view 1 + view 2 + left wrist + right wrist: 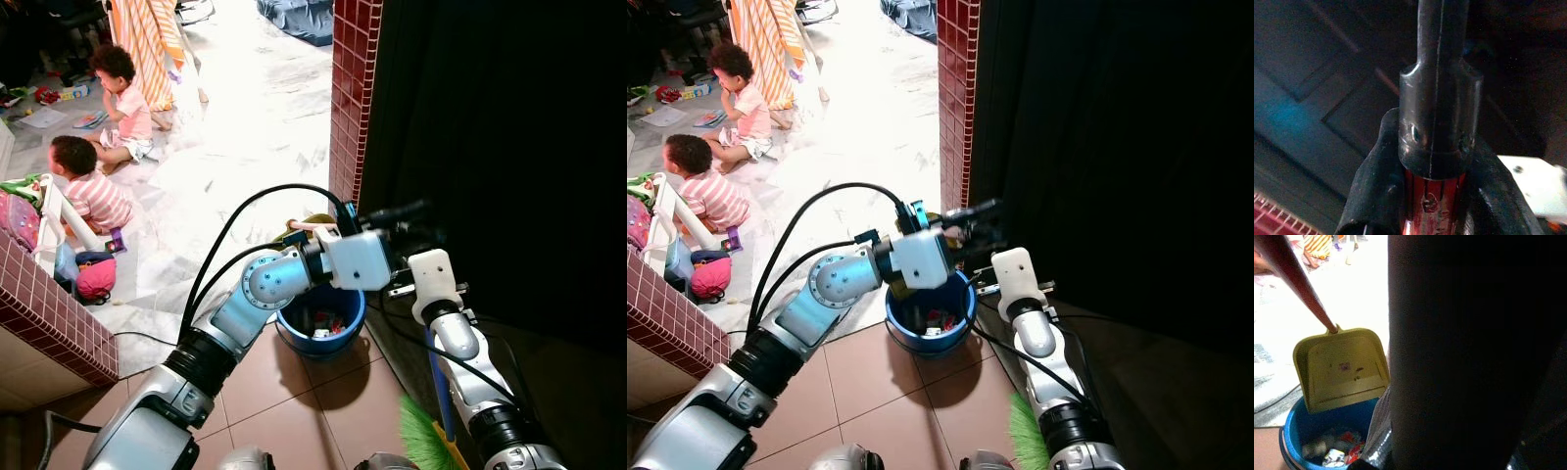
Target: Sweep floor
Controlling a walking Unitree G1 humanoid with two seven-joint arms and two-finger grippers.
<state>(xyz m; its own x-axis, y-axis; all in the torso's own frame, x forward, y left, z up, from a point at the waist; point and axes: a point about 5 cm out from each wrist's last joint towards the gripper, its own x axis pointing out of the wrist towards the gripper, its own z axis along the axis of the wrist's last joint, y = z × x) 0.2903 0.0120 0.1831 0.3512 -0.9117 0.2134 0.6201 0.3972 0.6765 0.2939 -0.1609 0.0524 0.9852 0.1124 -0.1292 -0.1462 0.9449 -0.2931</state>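
Dustpan (1342, 367) hangs tilted just over the blue bucket (323, 328), straight below the left claw (1430, 196) clamped on its red handle (1295, 284) — long axis steep — while the right claw's (397, 289) grip state I cannot tell, green broom (426, 436) beside that arm.

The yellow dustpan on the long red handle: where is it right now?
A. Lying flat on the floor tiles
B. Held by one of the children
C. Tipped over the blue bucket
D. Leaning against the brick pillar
C: in the right wrist view the yellow dustpan hangs tilted just above the blue bucket, which holds scraps of rubbish, while the left tool grips its red handle.
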